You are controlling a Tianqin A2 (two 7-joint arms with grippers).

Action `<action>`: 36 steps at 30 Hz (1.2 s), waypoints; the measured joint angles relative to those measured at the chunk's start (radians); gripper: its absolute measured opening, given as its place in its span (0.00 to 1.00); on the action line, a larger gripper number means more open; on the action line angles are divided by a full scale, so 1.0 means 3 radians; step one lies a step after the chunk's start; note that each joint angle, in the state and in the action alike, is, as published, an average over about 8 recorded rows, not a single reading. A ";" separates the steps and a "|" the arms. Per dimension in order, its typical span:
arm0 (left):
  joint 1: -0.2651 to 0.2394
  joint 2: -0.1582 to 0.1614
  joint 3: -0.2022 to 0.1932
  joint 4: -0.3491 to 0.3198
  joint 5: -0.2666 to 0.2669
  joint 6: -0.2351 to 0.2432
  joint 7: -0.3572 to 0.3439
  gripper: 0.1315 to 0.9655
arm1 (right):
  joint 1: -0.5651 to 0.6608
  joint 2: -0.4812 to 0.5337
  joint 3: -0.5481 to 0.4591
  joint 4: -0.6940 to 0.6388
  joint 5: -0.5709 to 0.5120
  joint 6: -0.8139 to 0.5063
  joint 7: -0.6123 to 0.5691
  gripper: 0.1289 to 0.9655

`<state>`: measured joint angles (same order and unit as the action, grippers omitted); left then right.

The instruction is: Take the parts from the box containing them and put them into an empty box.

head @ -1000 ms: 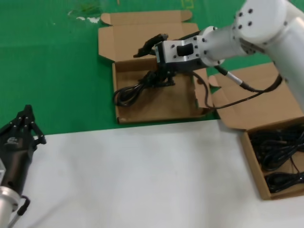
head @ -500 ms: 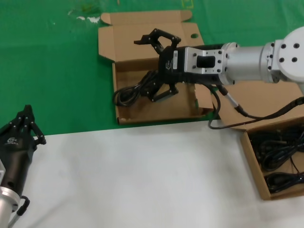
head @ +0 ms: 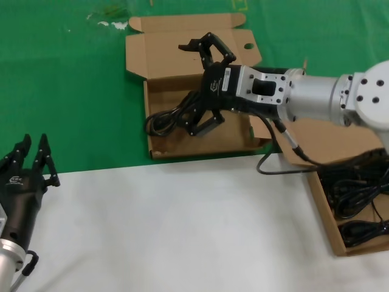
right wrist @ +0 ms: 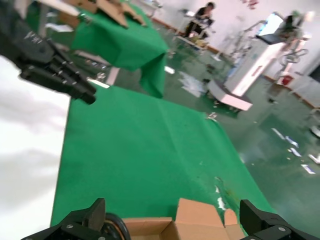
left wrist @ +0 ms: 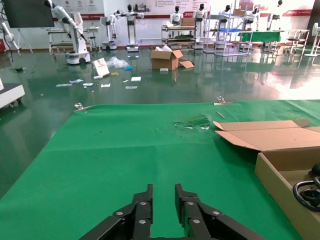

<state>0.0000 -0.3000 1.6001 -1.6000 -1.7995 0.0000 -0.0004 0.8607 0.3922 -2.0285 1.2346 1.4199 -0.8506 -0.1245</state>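
while the right gripper point(head: 202, 85) is hovering over the empty box point(head: 159, 47) with its jaws spread wide and nothing between them, one cord bundle point(head: 171, 118) is lying loose on that box's floor, its loop curling over the wall toward the robot's left. the lower finger is sitting just above the bundle's thicker end, and i cannot tell whether it is touching. the spread jaws suggest this cord is released and delivered. more parts point(head: 358, 185) are waiting in the box containing them point(head: 324, 204), well apart on the robot's right, its lid open behind it, so the job looks only partly done. the left gripper point(head: 29, 163) is parked low over the green cloth, its fingers nearly together around nothing, probably idling clear of the working arm's path.
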 joint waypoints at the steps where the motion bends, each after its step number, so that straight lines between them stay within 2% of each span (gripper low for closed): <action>1: 0.0000 0.0000 0.0000 0.0000 0.0000 0.0000 0.0000 0.11 | -0.0040 -0.0004 0.0020 0.0017 0.0018 0.0040 0.0006 0.92; 3: 0.0000 0.0000 0.0000 0.0000 0.0000 0.0000 0.0000 0.13 | -0.0122 -0.0013 0.0061 0.0052 0.0054 0.0120 0.0017 0.94; 11: 0.0000 0.0000 0.0000 0.0000 -0.0001 0.0000 0.0000 0.30 | -0.0459 -0.0049 0.0228 0.0195 0.0203 0.0455 0.0066 0.99; 15: 0.0000 0.0000 0.0000 0.0000 -0.0001 0.0000 0.0000 0.30 | -0.0629 -0.0067 0.0313 0.0267 0.0278 0.0623 0.0091 0.99; 23: 0.0000 0.0000 0.0000 0.0000 -0.0001 0.0000 0.0000 0.55 | -0.0968 -0.0104 0.0482 0.0411 0.0428 0.0958 0.0140 1.00; 24: 0.0000 0.0000 0.0000 0.0000 -0.0001 0.0000 0.0000 0.55 | -0.1011 -0.0108 0.0503 0.0429 0.0447 0.1000 0.0146 1.00; 32: 0.0000 0.0000 0.0000 0.0000 -0.0001 0.0000 0.0001 0.78 | -0.1351 -0.0145 0.0671 0.0573 0.0596 0.1334 0.0195 1.00; 36: 0.0000 0.0000 0.0000 0.0000 -0.0001 0.0000 0.0002 0.84 | -0.1521 -0.0163 0.0756 0.0645 0.0671 0.1502 0.0220 1.00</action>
<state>0.0000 -0.3000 1.6000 -1.6000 -1.7997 0.0000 0.0001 0.4044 0.3433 -1.8016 1.4281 1.6212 -0.4001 -0.0586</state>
